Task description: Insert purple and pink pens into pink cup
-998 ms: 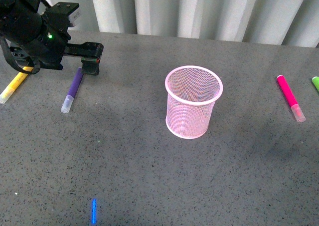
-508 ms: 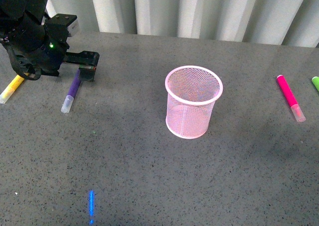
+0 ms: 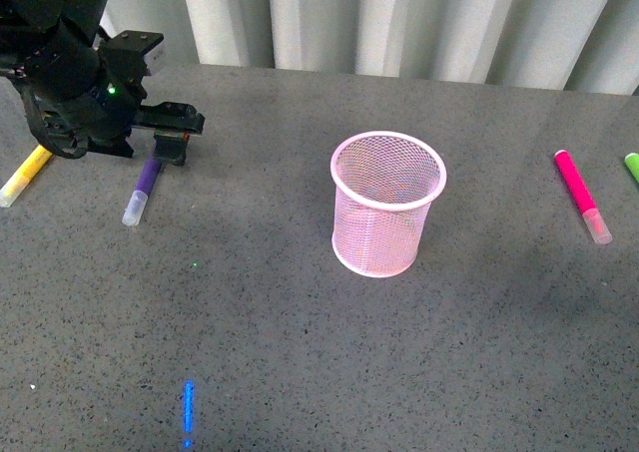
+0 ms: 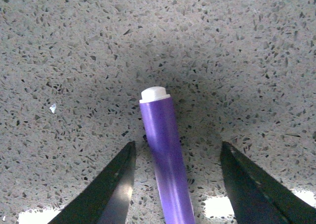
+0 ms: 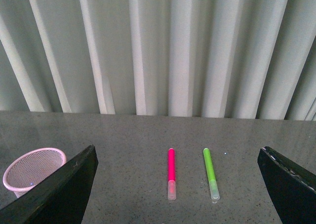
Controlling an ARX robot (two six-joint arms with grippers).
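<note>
Nearest the front camera, a blue streak [image 3: 188,412] of light marks the grey speckled tabletop [image 3: 300,352]. Further in, near the middle, the pink mesh cup [image 3: 387,205] stands upright and empty. Well to its left lies the purple pen [image 3: 143,188], pale cap toward the camera. Its far end sits between the fingers [image 4: 111,189] of the left tool [image 3: 172,143], which are spread apart, one on each side, with a gap to the pen on both. A yellow pen [image 3: 25,176] lies further left. At far right lie the pink pen [image 3: 581,195] and a green pen [image 3: 632,165]. The right tool [image 5: 177,152], seen only from its wrist, is spread wide and holds nothing. A pale curtain [image 3: 399,23] hangs behind.
</note>
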